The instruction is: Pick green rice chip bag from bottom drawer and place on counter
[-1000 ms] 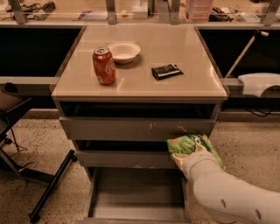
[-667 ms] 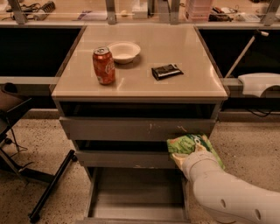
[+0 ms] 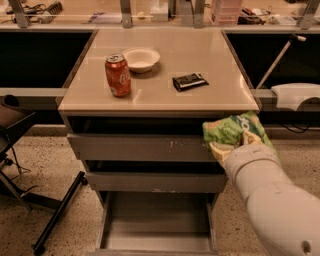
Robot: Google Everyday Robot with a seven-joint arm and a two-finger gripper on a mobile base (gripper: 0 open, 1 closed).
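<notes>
The green rice chip bag (image 3: 235,131) hangs in the air just below the counter's front right corner, in front of the top drawer's right end. My gripper (image 3: 239,146) is shut on it from below and behind; the tan fingers show between the bag and my white arm (image 3: 270,195). The bottom drawer (image 3: 157,222) is pulled open below, its grey floor bare. The beige counter (image 3: 200,55) lies just above and to the left of the bag.
On the counter stand a red soda can (image 3: 118,75), a white bowl (image 3: 141,59) and a flat black packet (image 3: 189,81). A white object (image 3: 297,95) sits at the right. A black stand leg (image 3: 57,215) crosses the floor at the left. A cluttered bench (image 3: 150,12) runs behind.
My arm has lifted the bag from the level of the middle drawer to just under the counter's edge. Nothing on the counter has moved.
</notes>
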